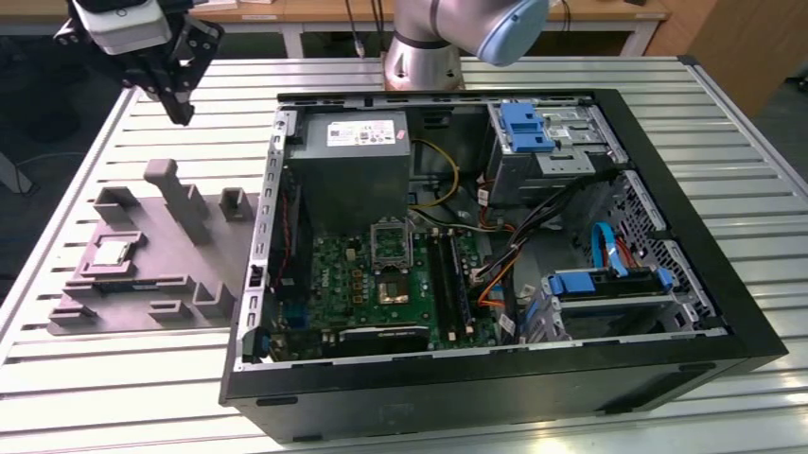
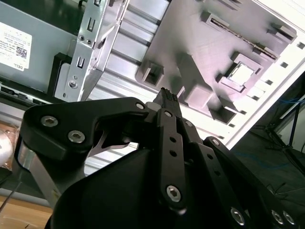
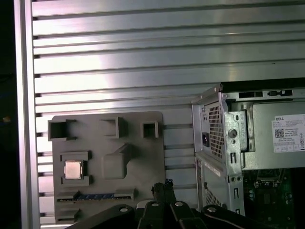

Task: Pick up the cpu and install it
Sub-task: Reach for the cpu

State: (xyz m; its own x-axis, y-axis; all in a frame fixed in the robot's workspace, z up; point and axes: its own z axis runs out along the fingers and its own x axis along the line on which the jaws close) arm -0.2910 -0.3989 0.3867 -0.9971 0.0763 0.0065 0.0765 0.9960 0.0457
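The cpu (image 1: pixel 114 251) is a small silvery square lying flat in a recess of the grey fixture plate (image 1: pixel 177 284), on the slatted table at the exterior view's left. It also shows in both wrist views: cpu (image 3: pixel 73 169), cpu (image 2: pixel 241 74). My gripper (image 1: pixel 182 115) hangs in the air above the table beyond the far end of the fixture, well clear of the cpu. Its black fingers (image 2: pixel 167 101) are shut together on nothing, and the same gripper (image 3: pixel 164 187) shows in the first wrist view. The dark motherboard socket (image 1: pixel 393 284) lies inside the open computer case.
The open black computer case (image 1: pixel 707 350) takes up the middle and the exterior view's right, with a grey power supply (image 1: pixel 360 142), drive bays and cables inside. Posts and brackets stand up from the fixture (image 3: pixel 107 160). Bare slatted table (image 3: pixel 143 57) surrounds the fixture.
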